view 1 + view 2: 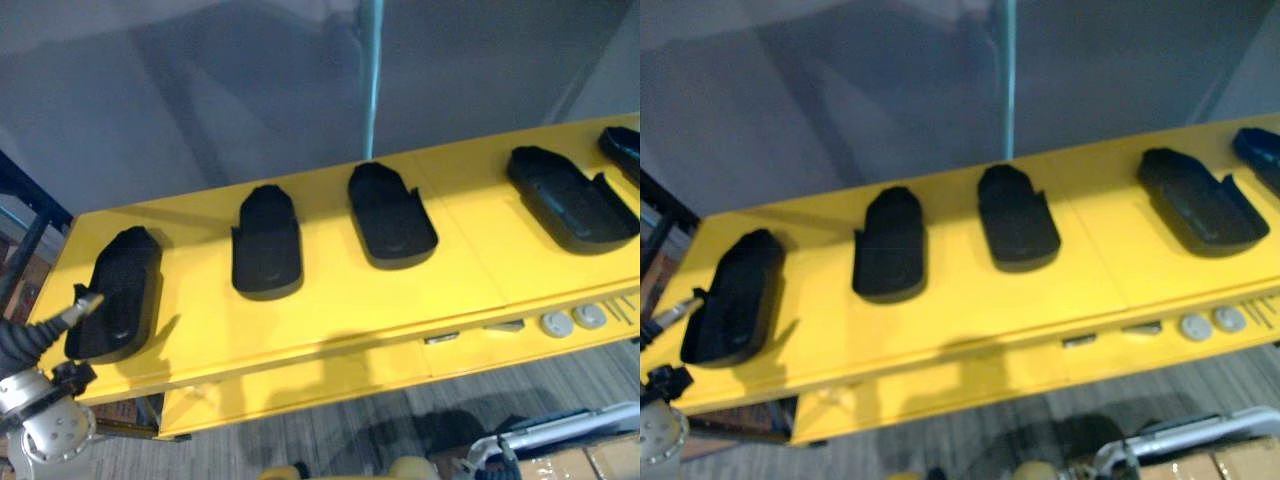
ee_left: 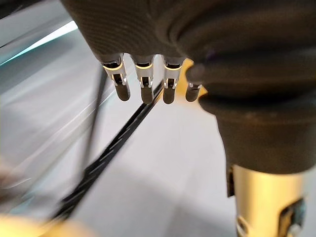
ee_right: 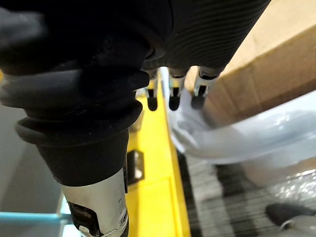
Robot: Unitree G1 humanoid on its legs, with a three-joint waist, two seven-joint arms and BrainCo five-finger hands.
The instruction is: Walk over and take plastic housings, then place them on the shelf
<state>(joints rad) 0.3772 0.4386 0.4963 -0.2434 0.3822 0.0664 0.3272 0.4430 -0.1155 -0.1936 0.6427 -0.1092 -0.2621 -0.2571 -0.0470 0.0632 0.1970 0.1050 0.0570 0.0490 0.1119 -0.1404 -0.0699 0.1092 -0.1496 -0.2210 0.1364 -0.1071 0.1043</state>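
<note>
Several black plastic housings lie in a row on the yellow shelf (image 1: 340, 305): one at the far left (image 1: 122, 288), a second (image 1: 266, 243), a third (image 1: 390, 215), a fourth (image 1: 570, 197) and the edge of another at the far right (image 1: 622, 148). My left hand (image 1: 85, 305) comes in from the lower left. One silver finger reaches the near left edge of the leftmost housing (image 1: 735, 295); I cannot tell whether it touches. In the left wrist view its fingers (image 2: 143, 86) are straight and hold nothing. My right hand (image 3: 173, 96) hangs relaxed and empty beside the shelf's yellow front edge (image 3: 158, 187).
Two round grey washers (image 1: 573, 321) and some small screws (image 1: 622, 308) sit on the shelf's lower front ledge at the right. A cardboard box (image 3: 276, 59) and clear plastic wrap (image 3: 237, 133) are close to the right hand. A grey wall with a teal post (image 1: 372, 80) stands behind the shelf.
</note>
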